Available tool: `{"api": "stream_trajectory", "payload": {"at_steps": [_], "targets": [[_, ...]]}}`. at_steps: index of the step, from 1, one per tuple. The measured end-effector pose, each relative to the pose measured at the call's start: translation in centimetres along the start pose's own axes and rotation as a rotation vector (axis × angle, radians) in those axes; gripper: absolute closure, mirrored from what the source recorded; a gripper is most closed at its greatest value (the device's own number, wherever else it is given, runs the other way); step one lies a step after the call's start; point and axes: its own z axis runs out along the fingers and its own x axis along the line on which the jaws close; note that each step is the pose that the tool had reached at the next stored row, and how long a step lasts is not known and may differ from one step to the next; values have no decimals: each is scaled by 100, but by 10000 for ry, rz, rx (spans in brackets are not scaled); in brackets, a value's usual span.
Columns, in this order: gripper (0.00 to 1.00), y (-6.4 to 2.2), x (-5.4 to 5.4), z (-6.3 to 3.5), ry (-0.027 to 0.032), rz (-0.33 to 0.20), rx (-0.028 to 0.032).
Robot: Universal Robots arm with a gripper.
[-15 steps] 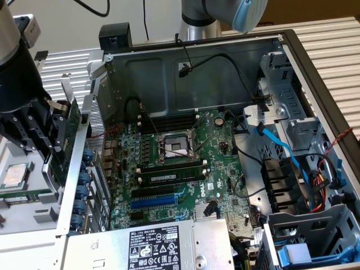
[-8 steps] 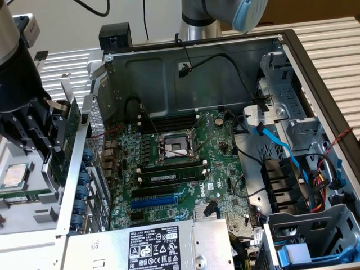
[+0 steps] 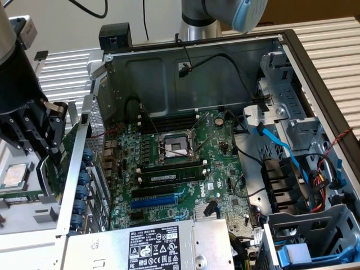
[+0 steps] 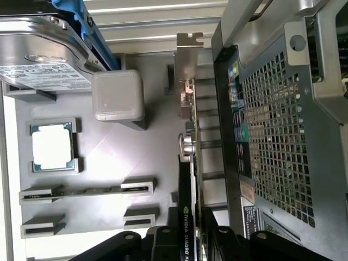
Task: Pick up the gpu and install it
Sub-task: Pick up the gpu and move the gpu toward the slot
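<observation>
My gripper [image 3: 44, 143] hangs at the exterior view's left, just outside the open computer case [image 3: 84, 169], and is shut on the gpu [image 3: 66, 152]. The card's green board shows between the black fingers and the case's rear wall. In the wrist view the gpu [image 4: 186, 185] is edge-on and held between the two black fingers [image 4: 163, 239]. Its silver end bracket [image 4: 187, 60] points away from the gripper [image 4: 190, 239]. It runs close alongside the case's perforated rear panel [image 4: 277, 136]. The card is lifted off the grey parts tray [image 4: 109, 157].
Inside the case lies the large green motherboard [image 3: 219, 152] with its CPU socket [image 3: 177, 146] and a blue slot [image 3: 154, 202]. A labelled metal box [image 3: 152, 247] lies in front, cables and drive cages [image 3: 304, 185] to the right. The tray holds a CPU [image 4: 51, 147], a hard drive [image 4: 43, 49] and a memory stick [image 4: 87, 191].
</observation>
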Motion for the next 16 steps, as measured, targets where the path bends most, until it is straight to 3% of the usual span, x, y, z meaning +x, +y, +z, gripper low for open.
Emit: {"api": "stream_trajectory", "payload": {"at_steps": [8, 16], "targets": [[72, -5, 2, 43, 0, 0, 0], [72, -13, 9, 179, 9, 17, 3]]}}
